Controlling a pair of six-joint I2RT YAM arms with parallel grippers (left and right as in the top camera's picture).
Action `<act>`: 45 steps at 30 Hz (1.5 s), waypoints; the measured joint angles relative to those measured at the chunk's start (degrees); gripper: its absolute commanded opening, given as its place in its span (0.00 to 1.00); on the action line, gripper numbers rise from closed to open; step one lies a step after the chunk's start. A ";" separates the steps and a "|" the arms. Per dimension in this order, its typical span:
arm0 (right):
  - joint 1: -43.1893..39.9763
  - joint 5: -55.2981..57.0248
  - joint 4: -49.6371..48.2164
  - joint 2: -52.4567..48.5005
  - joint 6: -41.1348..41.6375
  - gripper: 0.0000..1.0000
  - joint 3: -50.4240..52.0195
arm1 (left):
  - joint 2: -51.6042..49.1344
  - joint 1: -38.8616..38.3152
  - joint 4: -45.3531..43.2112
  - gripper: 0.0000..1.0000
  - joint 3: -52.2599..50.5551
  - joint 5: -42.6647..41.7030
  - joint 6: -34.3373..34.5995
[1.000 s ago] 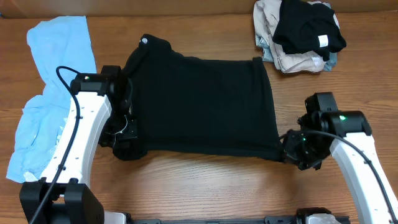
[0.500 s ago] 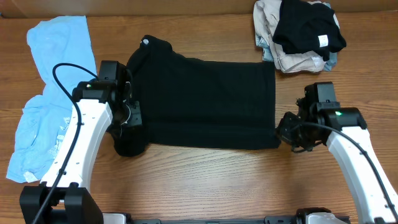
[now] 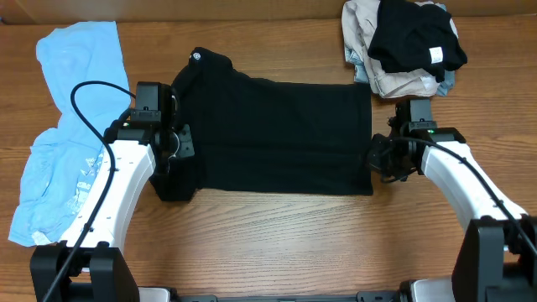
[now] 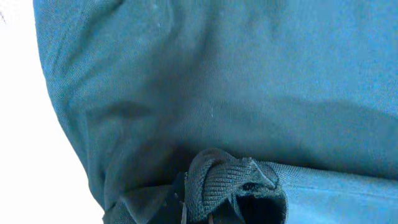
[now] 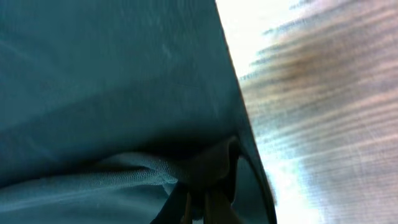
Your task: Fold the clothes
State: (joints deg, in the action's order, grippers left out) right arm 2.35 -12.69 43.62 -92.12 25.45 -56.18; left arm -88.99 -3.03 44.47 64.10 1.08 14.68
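Nipped at both near corners, the black shirt (image 3: 277, 134) is being folded over from its raised near edge between the two arms.
It looks light and limp, so I judge it will sag and crease wherever it goes unheld; the hem corners are the sensible places to take it. The left gripper (image 3: 174, 159) is closed on a wad of cloth at the shirt's left near corner, and the right gripper (image 3: 375, 159) is likewise pressed onto a gathered fold at its right near corner. Left of the shirt sprawls a light blue tee (image 3: 71, 126); beyond its far right corner sits a heap of beige and black pieces (image 3: 403, 46).
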 measured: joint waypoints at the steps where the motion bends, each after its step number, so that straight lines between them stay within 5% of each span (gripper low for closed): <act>1: 0.00 0.07 -0.37 -0.37 0.00 0.05 0.00 | -0.07 0.00 -0.20 0.09 0.00 0.11 0.00; 5: 0.00 0.15 -1.07 -2.10 0.07 0.44 0.00 | -1.51 0.00 -0.39 0.65 0.00 0.83 0.15; 7: -0.02 0.35 -1.29 -2.45 -0.46 0.63 0.02 | -2.71 0.00 -0.44 0.85 0.00 1.16 0.09; 9: 0.00 0.48 -1.55 -2.47 -1.14 0.68 0.02 | -3.76 0.00 -0.63 1.00 0.00 1.36 0.26; 15: -0.04 0.26 5.53 -2.47 -2.58 0.81 -3.04 | -4.22 0.13 2.43 1.00 2.01 3.98 -0.31; 22: -0.07 0.04 18.82 -2.43 -7.96 0.99 -23.96 | -4.31 0.87 10.64 1.00 23.04 3.63 -5.55; 31: -0.07 0.04 21.68 -1.46 -12.50 1.00 -36.92 | -8.15 0.92 4.31 1.00 41.35 -4.79 -11.63; 45: -0.07 1.70 27.54 -1.60 -15.04 0.92 -36.92 | -42.14 0.92 -7.69 1.00 52.46 -5.62 -14.71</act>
State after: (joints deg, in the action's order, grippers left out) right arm 2.28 -10.98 71.16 -93.71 10.41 -93.10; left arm -131.13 -2.11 36.77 116.55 -4.54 -0.03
